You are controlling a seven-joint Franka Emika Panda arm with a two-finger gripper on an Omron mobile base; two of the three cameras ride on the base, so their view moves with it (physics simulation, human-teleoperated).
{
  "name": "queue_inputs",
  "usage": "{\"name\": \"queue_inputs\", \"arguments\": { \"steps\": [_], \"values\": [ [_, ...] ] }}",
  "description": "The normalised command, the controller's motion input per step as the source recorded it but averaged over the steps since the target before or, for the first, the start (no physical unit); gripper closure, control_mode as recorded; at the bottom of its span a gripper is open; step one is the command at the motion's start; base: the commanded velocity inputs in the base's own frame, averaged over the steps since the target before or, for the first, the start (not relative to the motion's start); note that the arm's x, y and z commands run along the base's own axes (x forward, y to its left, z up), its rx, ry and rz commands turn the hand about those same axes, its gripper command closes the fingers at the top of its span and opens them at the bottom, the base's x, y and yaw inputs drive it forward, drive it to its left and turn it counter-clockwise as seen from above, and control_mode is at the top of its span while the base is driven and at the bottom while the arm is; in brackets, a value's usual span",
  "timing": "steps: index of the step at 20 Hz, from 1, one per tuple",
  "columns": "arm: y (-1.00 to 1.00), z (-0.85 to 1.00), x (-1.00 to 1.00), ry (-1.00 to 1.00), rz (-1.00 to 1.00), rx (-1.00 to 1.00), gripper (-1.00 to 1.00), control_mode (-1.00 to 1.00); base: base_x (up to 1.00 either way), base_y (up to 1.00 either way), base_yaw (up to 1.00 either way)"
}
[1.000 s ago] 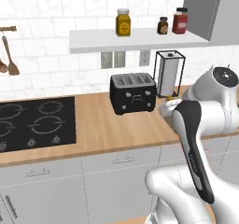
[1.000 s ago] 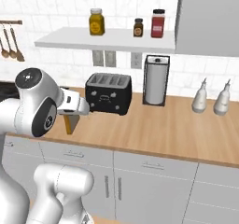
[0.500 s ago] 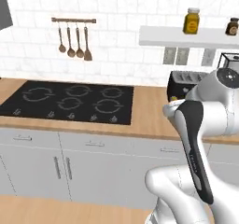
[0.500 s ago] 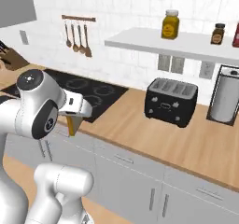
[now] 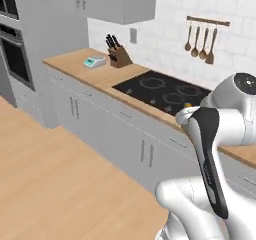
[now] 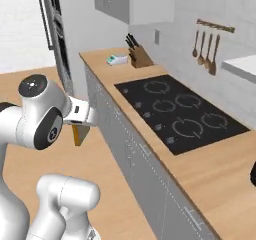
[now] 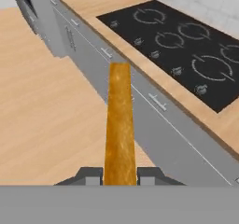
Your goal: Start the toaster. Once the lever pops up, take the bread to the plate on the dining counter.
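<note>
My gripper [image 7: 119, 174] is shut on the bread [image 7: 119, 125], a thin slice seen edge-on, golden-orange, standing up between the two fingertips. In the right base view the bread [image 6: 80, 134] hangs below the hand [image 6: 80, 115], out over the wood floor in front of the cabinet fronts. A small orange corner of the bread [image 5: 187, 105] peeks out behind my forearm in the left base view. The plate and the dining counter are out of view; only a black edge of the toaster shows at the right edge of the right base view.
A wood counter with a black hob [image 6: 180, 111] runs along the wall, grey cabinet fronts [image 7: 154, 120] below it. A knife block [image 5: 119, 58] and a small teal device [image 5: 94, 61] stand at its far end. A tall oven unit [image 5: 15, 59] closes the row. Open wood floor [image 5: 60, 184] lies to the left.
The whole picture has swung left along the counter, so the camera moved: toaster and shelf all but left the views, knife block and oven unit came in. The bread stays in the gripper.
</note>
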Motion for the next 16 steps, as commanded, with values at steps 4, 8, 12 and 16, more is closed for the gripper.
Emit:
{"name": "queue_inputs", "arguments": {
  "steps": [4, 8, 12, 16],
  "values": [
    [0.00, 0.00, 0.00, 0.00, 0.00, 0.00, 1.00, 1.00, 0.00, 0.00, 1.00],
    [0.00, 0.00, 0.00, 0.00, 0.00, 0.00, 1.00, 1.00, 0.00, 0.00, 1.00],
    [0.00, 0.00, 0.00, 0.00, 0.00, 0.00, 1.00, 1.00, 0.00, 0.00, 1.00],
    [0.00, 0.00, 0.00, 0.00, 0.00, 0.00, 1.00, 1.00, 0.00, 0.00, 1.00]
  ]
}}
